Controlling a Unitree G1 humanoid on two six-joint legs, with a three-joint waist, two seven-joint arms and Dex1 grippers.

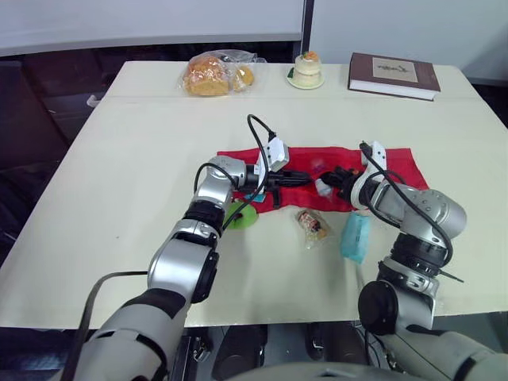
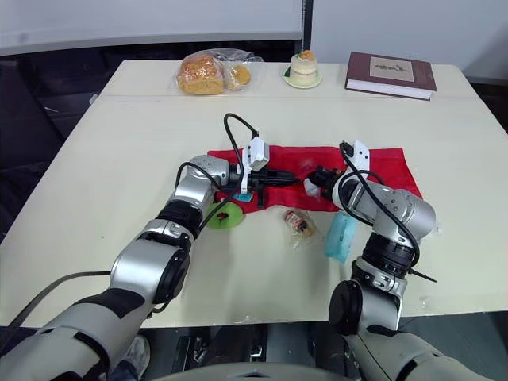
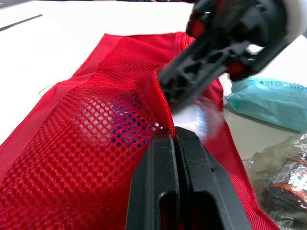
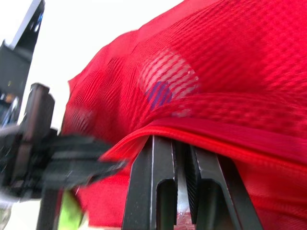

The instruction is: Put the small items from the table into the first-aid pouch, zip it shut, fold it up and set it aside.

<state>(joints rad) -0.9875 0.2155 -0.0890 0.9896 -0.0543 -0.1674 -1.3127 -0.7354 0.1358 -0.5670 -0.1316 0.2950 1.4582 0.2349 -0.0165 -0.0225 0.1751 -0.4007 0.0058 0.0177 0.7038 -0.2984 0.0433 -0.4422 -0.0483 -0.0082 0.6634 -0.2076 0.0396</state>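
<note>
The red mesh first-aid pouch (image 1: 397,165) lies unfolded across the middle of the table. My left gripper (image 1: 300,178) is shut on the rim of its mesh pocket (image 3: 115,129) and holds it lifted. From the other side my right gripper (image 1: 332,181) pokes its tips under that rim, shut on a small white item (image 1: 322,188). Inside the pocket a white and blue item (image 4: 165,81) shows through the mesh. On the table in front of the pouch lie a green item (image 1: 243,216), a clear-wrapped snack (image 1: 312,225) and a teal packet (image 1: 356,236).
At the far edge of the table are a bag of bread (image 1: 213,75), a small cake on a plate (image 1: 306,70) and a brown book (image 1: 393,75). The table (image 1: 119,182) is bare to the left of the pouch.
</note>
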